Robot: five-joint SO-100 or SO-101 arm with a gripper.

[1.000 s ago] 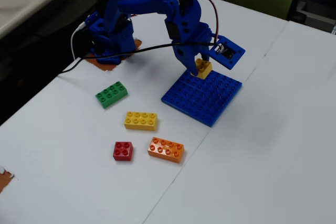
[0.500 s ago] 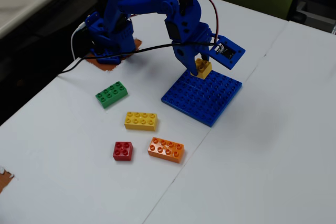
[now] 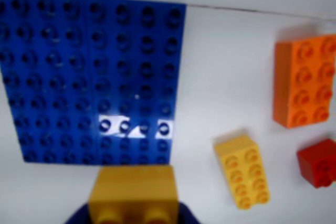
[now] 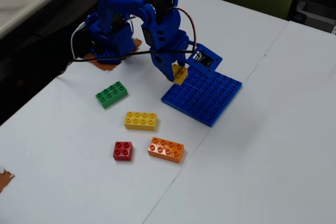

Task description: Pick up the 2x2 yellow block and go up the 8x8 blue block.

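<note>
1. The yellow block (image 4: 180, 74) is held in the gripper (image 4: 177, 73), whose fingers are closed against its sides; it is seen in the fixed view at the far-left edge of the baseplate (image 4: 207, 98).
2. In the wrist view the yellow block (image 3: 133, 193) fills the bottom centre of the picture, with the baseplate (image 3: 63, 66) lying beyond it; whether the block touches the plate cannot be told from either view.
3. Nothing is seen standing on the baseplate's studs in the fixed view.
4. A pale glare patch is seen on a few studs near the plate's lower edge in the wrist view.
5. The gripper's fingers are almost wholly hidden in the wrist view; only dark blue slivers are shown beside the block's lower corners.
6. The block's studded top is cut off by the wrist picture's bottom edge.
7. On the table (image 4: 262, 156), apart from the plate, a long yellow brick (image 4: 140, 120), an orange brick (image 4: 166, 149), a red brick (image 4: 123, 150) and a green brick (image 4: 111, 94) are laid out.
8. In the wrist view the orange brick (image 3: 304, 80) and red brick (image 3: 318, 162) are cut off by the right edge, and the green brick is not shown.
9. The wrist picture is blurred throughout.
</note>
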